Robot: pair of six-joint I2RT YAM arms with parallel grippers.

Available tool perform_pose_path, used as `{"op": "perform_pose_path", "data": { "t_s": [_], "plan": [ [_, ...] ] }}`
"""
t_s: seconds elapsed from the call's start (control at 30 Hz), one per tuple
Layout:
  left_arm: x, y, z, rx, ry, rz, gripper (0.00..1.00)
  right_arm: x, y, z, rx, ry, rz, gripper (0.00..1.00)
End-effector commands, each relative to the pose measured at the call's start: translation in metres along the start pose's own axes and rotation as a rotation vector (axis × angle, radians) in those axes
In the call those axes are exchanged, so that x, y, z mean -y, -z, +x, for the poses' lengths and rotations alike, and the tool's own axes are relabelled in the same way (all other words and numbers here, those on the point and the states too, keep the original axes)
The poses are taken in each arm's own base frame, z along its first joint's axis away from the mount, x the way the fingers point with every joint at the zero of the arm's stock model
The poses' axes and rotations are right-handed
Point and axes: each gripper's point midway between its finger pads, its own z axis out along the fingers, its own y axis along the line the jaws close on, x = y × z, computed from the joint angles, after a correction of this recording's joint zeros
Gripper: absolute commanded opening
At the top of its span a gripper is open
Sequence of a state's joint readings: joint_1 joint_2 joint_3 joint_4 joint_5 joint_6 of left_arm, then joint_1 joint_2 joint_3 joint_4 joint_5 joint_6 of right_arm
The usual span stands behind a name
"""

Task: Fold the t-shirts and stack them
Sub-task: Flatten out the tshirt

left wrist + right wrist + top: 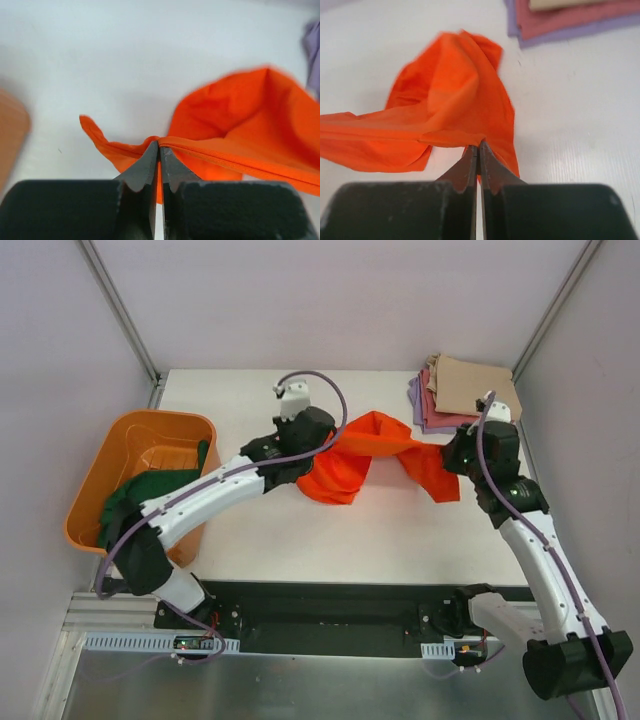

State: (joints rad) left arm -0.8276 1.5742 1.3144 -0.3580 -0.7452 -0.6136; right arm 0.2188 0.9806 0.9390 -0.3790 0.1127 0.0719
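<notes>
A bright orange t-shirt (372,455) hangs bunched above the table's middle, stretched between both arms. My left gripper (159,145) is shut on a hemmed edge of the orange t-shirt (240,125), on its left side. On the other side, my right gripper (479,145) is shut on a fold of the orange t-shirt (450,100). At the back right lies a folded stack of t-shirts (462,392): tan on top, pink-red and lavender under it. A dark green t-shirt (140,495) lies crumpled in the orange tub (130,445).
The orange tub stands at the table's left edge, beside the left arm. Grey walls with metal rails close in the back and both sides. The folded stack (570,20) shows at the top of the right wrist view.
</notes>
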Motion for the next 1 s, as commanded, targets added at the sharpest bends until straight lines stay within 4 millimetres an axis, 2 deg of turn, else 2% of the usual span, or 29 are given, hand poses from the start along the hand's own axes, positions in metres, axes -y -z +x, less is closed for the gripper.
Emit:
{"op": "perform_pose_path", "data": {
  "t_s": [0.0,0.17,0.2,0.23,0.33,0.4,0.5,0.6,0.7,0.9,0.93,0.97],
  "plan": [
    [-0.062,0.062,-0.123,0.326,-0.065,-0.214,0.00,-0.041,0.063,-0.091,0.268,0.079,-0.190,0.01],
    [-0.072,0.131,-0.211,0.583,-0.021,-0.050,0.00,-0.076,0.133,-0.137,0.399,0.150,-0.373,0.01],
    [-0.075,0.145,-0.223,0.617,-0.014,-0.017,0.00,-0.082,0.153,-0.150,0.437,0.164,-0.406,0.01],
    [-0.077,0.159,-0.235,0.648,-0.009,0.017,0.00,-0.087,0.163,-0.153,0.441,0.174,-0.436,0.01],
    [-0.089,0.192,-0.263,0.722,-0.001,0.058,0.00,-0.107,0.207,-0.173,0.505,0.212,-0.550,0.01],
    [-0.092,0.205,-0.276,0.754,-0.012,0.066,0.00,-0.113,0.221,-0.181,0.525,0.244,-0.575,0.01],
    [-0.095,0.216,-0.293,0.788,-0.022,0.057,0.00,-0.115,0.230,-0.196,0.547,0.290,-0.568,0.01],
    [-0.089,0.211,-0.304,0.802,-0.045,0.025,0.00,-0.118,0.219,-0.206,0.524,0.323,-0.544,0.01],
    [-0.078,0.188,-0.312,0.788,-0.063,-0.002,0.00,-0.106,0.188,-0.226,0.501,0.328,-0.416,0.01],
    [-0.071,0.088,-0.321,0.662,-0.121,-0.073,0.00,-0.081,0.116,-0.258,0.461,0.416,-0.184,0.01],
    [-0.067,0.075,-0.325,0.650,-0.148,-0.076,0.00,-0.080,0.103,-0.265,0.460,0.429,-0.160,0.01],
    [-0.066,0.070,-0.335,0.660,-0.154,-0.084,0.00,-0.080,0.092,-0.273,0.465,0.436,-0.146,0.01]
  ]
}}
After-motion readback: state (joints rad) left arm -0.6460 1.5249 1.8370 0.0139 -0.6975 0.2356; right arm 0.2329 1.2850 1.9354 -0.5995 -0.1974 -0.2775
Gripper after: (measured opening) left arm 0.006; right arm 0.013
